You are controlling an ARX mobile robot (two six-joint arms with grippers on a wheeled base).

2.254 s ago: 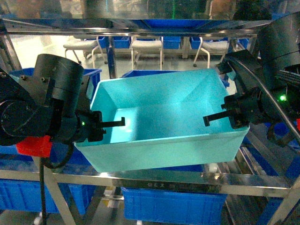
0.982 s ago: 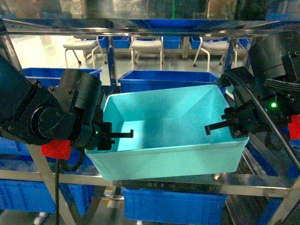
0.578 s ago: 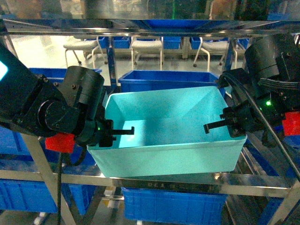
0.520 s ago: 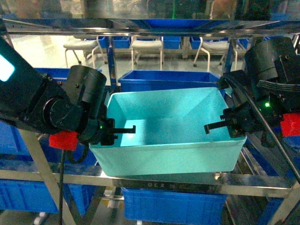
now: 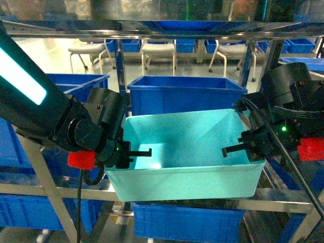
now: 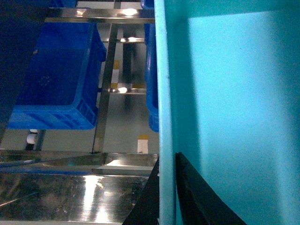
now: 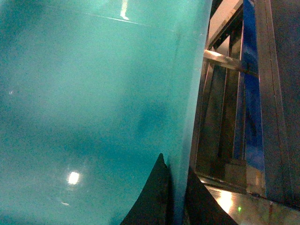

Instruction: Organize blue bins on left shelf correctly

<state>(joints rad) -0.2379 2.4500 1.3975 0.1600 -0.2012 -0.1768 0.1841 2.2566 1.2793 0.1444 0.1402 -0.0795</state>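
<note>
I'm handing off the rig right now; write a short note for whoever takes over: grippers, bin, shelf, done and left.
Left gripper: shut on the turquoise bin's left wall.
Right gripper: shut on its right wall.
The bin sits roughly level at the steel shelf's front rail, in front of a dark blue bin; whether it rests on the tier is unclear.
Done: bin brought to the shelf.
Left: seat it fully, release both grippers.

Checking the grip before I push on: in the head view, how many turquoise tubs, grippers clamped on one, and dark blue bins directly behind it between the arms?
Held turquoise tub: 1
Clamped on its side walls, left gripper and right gripper: 2
Directly behind, dark blue bin: 1
Total: 4
</note>
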